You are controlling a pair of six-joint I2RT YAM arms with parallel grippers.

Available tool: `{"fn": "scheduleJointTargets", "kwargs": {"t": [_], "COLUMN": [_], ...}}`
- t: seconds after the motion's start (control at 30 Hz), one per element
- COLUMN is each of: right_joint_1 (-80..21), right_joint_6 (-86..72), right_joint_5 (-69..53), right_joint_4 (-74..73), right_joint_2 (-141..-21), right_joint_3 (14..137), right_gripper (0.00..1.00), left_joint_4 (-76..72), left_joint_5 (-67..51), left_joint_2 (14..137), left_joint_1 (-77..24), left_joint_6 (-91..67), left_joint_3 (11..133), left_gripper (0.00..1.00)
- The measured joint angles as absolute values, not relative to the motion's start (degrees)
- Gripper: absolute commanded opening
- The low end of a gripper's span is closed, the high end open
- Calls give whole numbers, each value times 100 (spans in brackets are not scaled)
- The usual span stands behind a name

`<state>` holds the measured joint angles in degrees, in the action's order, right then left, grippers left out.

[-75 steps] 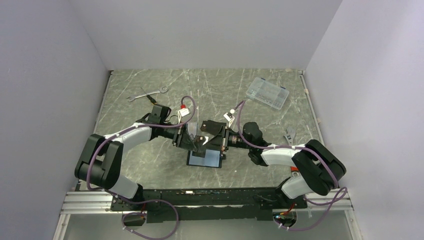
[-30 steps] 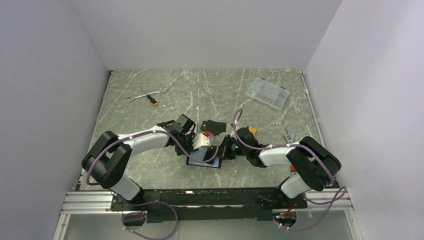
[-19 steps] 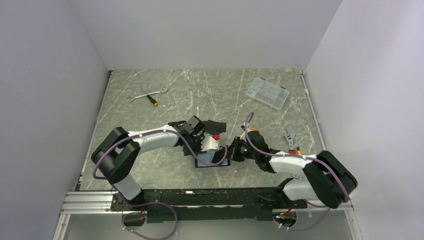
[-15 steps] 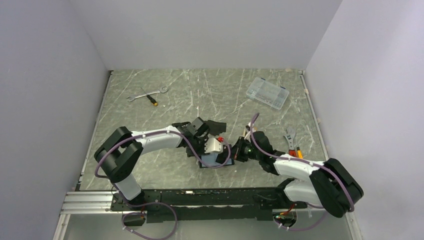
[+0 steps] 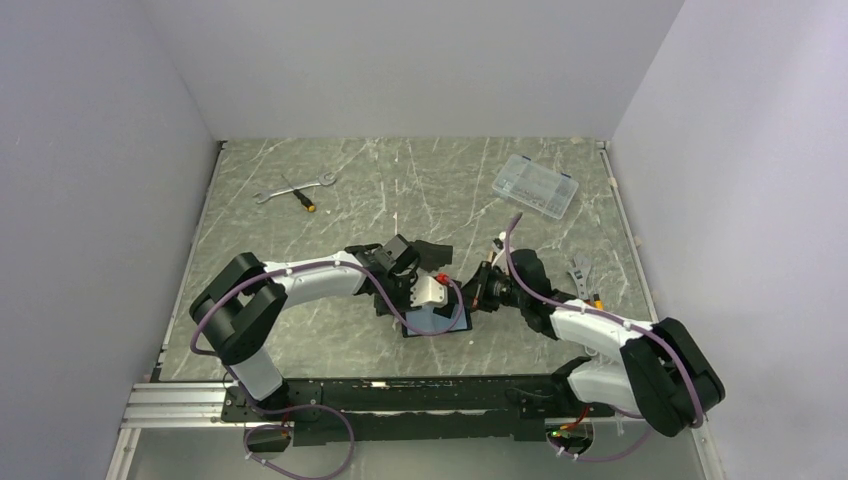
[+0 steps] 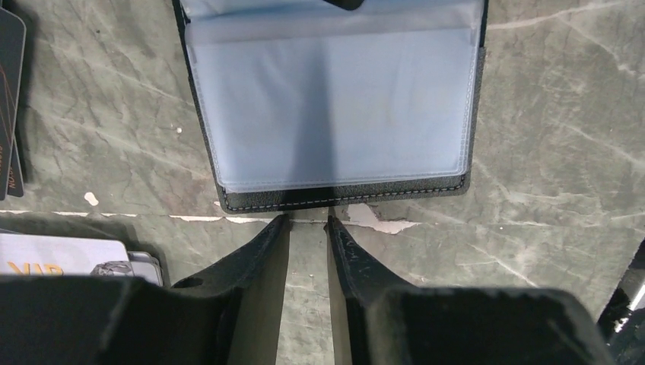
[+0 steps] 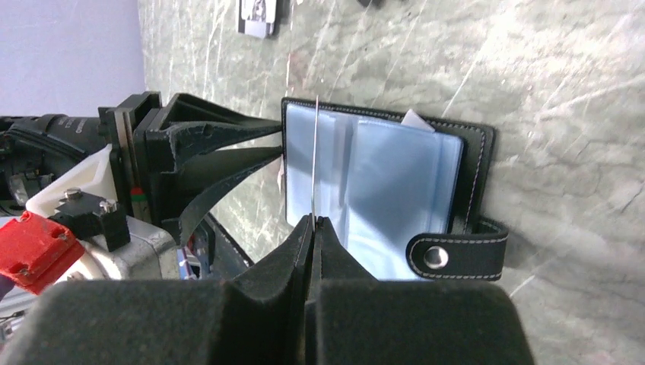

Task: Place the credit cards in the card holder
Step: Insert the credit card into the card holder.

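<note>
**One card held upright over the open wallet**

From above, one wallet (image 5: pixel 452 322) lies open near the front of the table (image 5: pixel 400 190), its pale blue inside facing up. The left arm (image 5: pixel 310 277) and the right arm (image 5: pixel 585 322) meet over it. Farther back lie one wrench (image 5: pixel 270 193), one screwdriver (image 5: pixel 306 201) crossing it, and one clear box (image 5: pixel 535 186). One flat black piece (image 5: pixel 428 250) sits just behind the two wrists.

In the left wrist view, the left gripper (image 6: pixel 308 222) points at the wallet's stitched edge with its tips just short of it. A slim gap separates its two fingers, and nothing is in it. One dark card (image 6: pixel 9 99) lies to the side (only a sliver shows at the picture's edge). One pale card (image 6: pixel 61 255) lettered VIP lies nearer the wrist.

In the right wrist view, the right gripper (image 7: pixel 312 222) is clenched on one held card (image 7: pixel 315 152). It is seen edge-on as a thin line, so its colour cannot be told. It stands upright over the wallet's clear sleeves, close to the edge where the left fingers point. The wallet's single tab, with one silver snap (image 7: pixel 435 256), lies folded in over the sleeves.
</note>
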<state>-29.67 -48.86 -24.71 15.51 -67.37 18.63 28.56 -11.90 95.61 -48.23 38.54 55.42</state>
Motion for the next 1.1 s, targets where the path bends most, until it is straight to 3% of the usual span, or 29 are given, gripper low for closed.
{"fn": "scheduleJointTargets", "kwargs": {"t": [0.6,1.1], "right_joint_1": [-2840,-2836], "right_joint_6": [-4685,-4976], "right_joint_5": [-2764,-2897], "right_joint_4": [1997,2591], "right_joint_2": [-7483,-7476], "right_joint_3": [1896,1584], "right_gripper": [0,0], "left_joint_4": [3218,3245], "left_joint_5": [-1667,-1492], "left_joint_2": [9491,9835], "left_joint_1": [-4696,-4698], "left_joint_6": [3594,3483], "left_joint_3": [5640,5887], "left_gripper": [27,16]}}
